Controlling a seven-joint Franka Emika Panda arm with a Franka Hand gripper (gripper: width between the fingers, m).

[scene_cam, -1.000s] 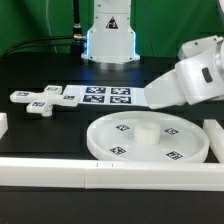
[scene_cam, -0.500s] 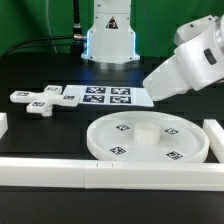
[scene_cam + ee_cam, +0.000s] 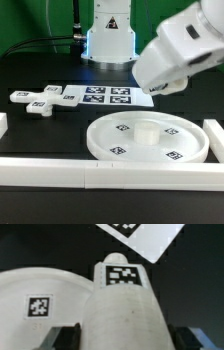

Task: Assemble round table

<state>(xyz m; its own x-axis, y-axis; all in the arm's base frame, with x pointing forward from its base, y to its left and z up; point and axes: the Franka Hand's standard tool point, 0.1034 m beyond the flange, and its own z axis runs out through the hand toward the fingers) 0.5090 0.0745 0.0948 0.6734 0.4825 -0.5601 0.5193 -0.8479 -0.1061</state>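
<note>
Claw: my gripper (image 3: 124,335) is pinching the post (image 3: 122,297), and both fingers (image 3: 66,336) sit tight against its sides with no gap I can see
Post: held off the table, its marker facing the wrist camera and its rounded end pointing away from the wrist, toward the marker board (image 3: 140,234)
What changed: over the last second the arm has risen a little and turned; it now hangs over the far side of the disc (image 3: 108,138), near the marker board's corner
Disc: unmoved at the near side, with its hub (image 3: 146,127) bare and facing up
Foot: the cross-shaped foot (image 3: 40,98) is unmoved on the exterior view's left, apart from the disc
Meaning: I judge this is the carry, with the post on its way to the hub and nothing joined yet
Next: I'd bring the post upright over the hub, then lower it slowly
Risk: a tilted post could catch on the hub's edge
</note>
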